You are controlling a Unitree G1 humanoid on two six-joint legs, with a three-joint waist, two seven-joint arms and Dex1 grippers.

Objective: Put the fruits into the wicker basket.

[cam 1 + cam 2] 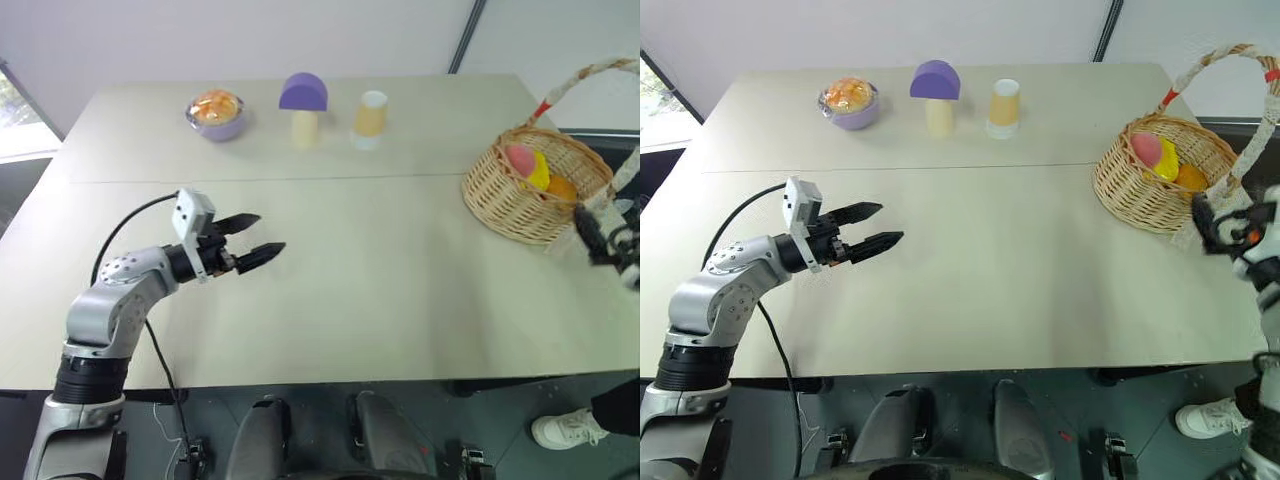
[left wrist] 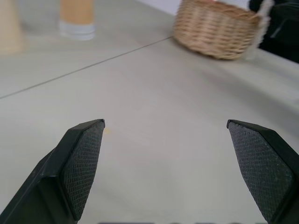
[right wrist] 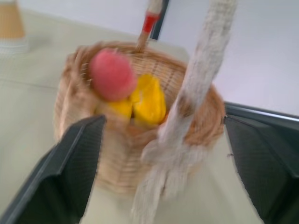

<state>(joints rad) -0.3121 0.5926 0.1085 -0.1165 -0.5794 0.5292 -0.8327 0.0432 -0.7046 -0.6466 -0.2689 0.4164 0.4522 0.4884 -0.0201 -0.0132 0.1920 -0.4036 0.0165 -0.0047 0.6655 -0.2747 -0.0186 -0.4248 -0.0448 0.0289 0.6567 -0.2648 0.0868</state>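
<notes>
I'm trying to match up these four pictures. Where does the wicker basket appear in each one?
Left eye view: wicker basket at the right edge of the table.
Right eye view: also at the right, by the table's right edge.
Left wrist view: at the top, right of middle, beyond the open tool.
Right wrist view: central, close up.
Shared landmark: the paper cup to the basket's left.

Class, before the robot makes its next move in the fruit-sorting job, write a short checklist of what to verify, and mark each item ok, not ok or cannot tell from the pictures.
1. Fruits in the wicker basket: pink peach and yellow fruits lie inside. Ok.
2. No fruit left loose on the table: none visible. Ok.
3. Right gripper released: fingers wide apart, nothing between them but the basket handle ahead. Ok.
4. Left gripper empty and open. Ok.
5. Basket upright and fully on the table: upright, near the right edge. Ok.
6. Every fruit counted: basket's bottom is hidden. Cannot tell.
</notes>
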